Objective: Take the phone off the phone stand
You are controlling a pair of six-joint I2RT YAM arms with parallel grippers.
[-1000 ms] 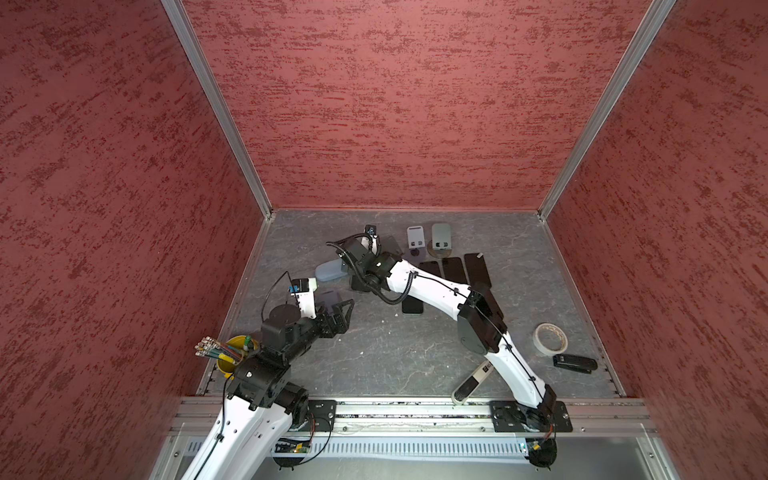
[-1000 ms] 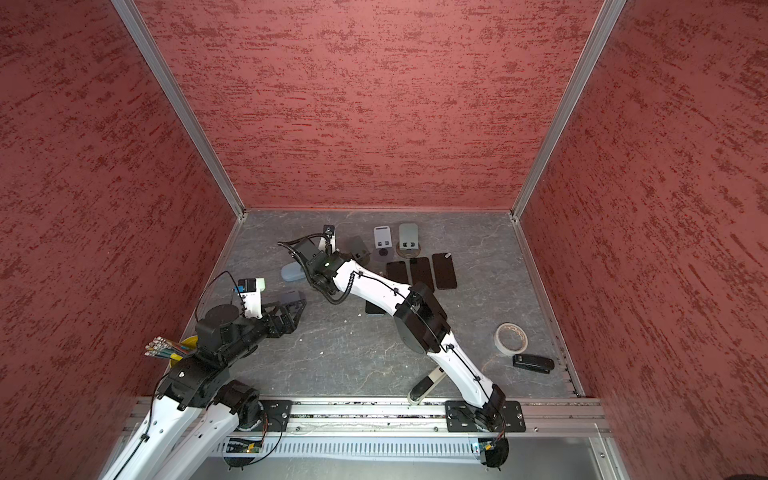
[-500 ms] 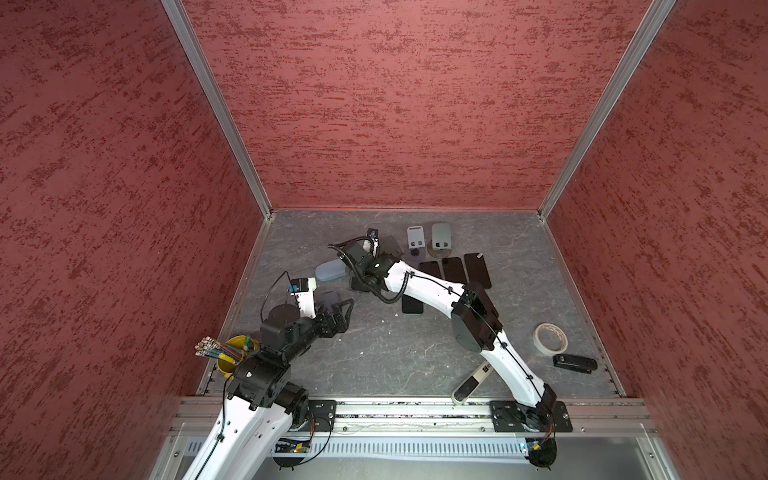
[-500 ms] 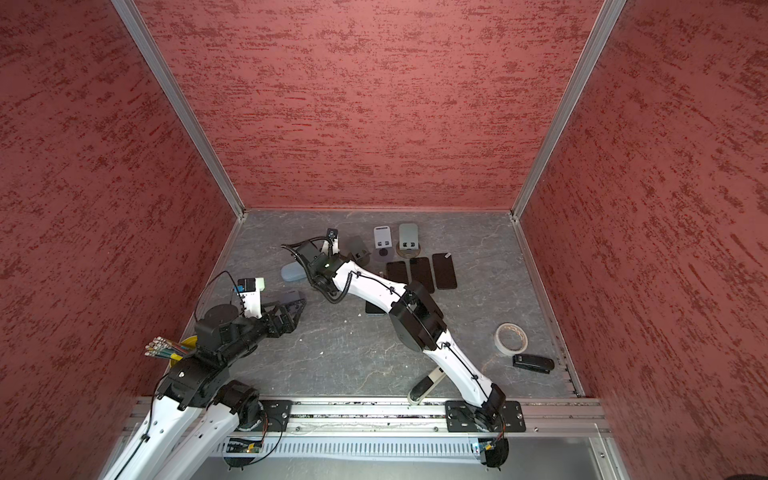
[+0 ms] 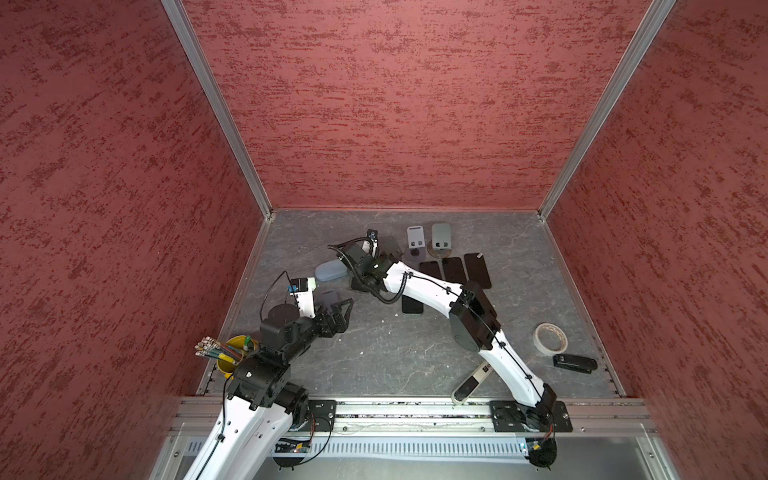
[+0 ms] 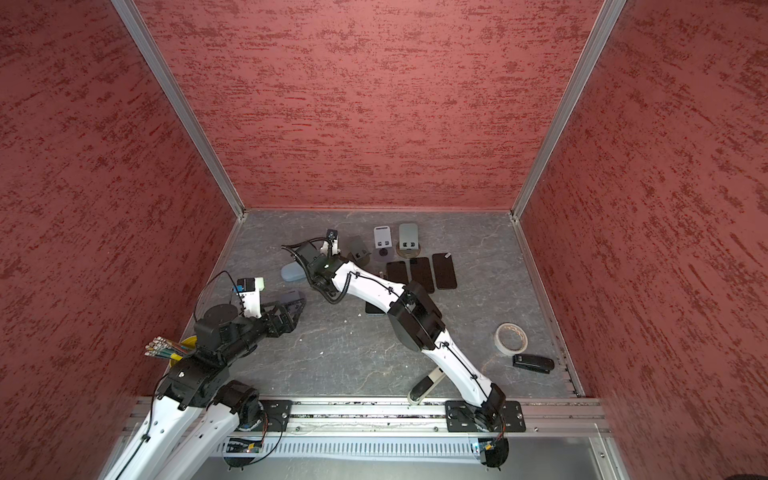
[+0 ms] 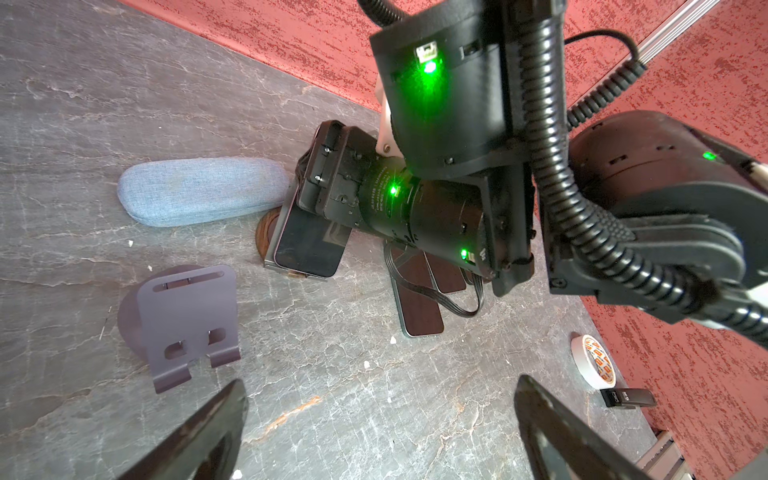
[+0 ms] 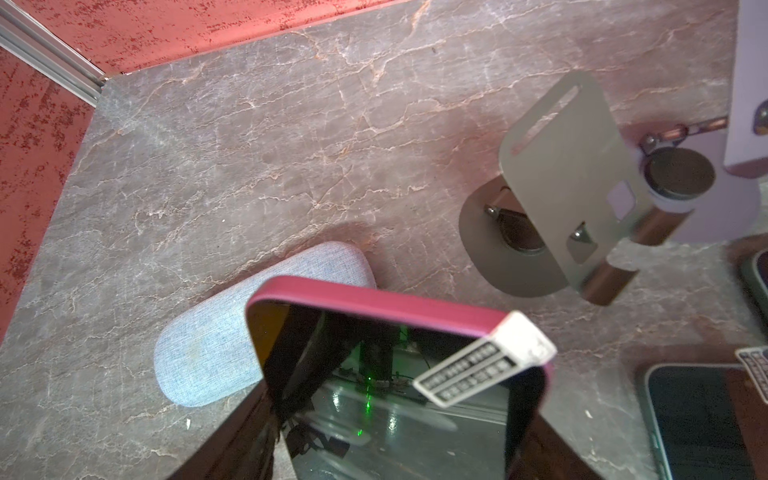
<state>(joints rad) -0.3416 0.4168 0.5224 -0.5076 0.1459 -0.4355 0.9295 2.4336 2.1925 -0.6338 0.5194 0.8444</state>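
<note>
The phone (image 8: 395, 324), in a dark red case with a white sticker on one corner, leans on a phone stand whose round wooden base (image 7: 264, 230) shows beside it. My right gripper (image 8: 395, 415) reaches down over the phone's top edge in the left wrist view (image 7: 309, 195). Its jaws flank the phone's two long sides closely, and whether they press on it does not show. In both top views this gripper (image 5: 365, 278) hides most of the phone. My left gripper (image 7: 380, 399) hangs open and empty over the table at the left (image 5: 347, 309).
A blue-grey glasses case (image 5: 330, 270) lies just left of the phone. An empty purple-grey stand (image 7: 187, 320) sits by my left gripper. Several empty stands (image 5: 415, 237) and flat phones (image 5: 453, 270) are at the back; a tape roll (image 5: 550, 338), stapler (image 5: 575, 363) and pen cup (image 5: 230, 353) sit near the edges.
My right gripper's jaws have narrowed around the phone, and its arm has shifted slightly. The left arm has not moved.
</note>
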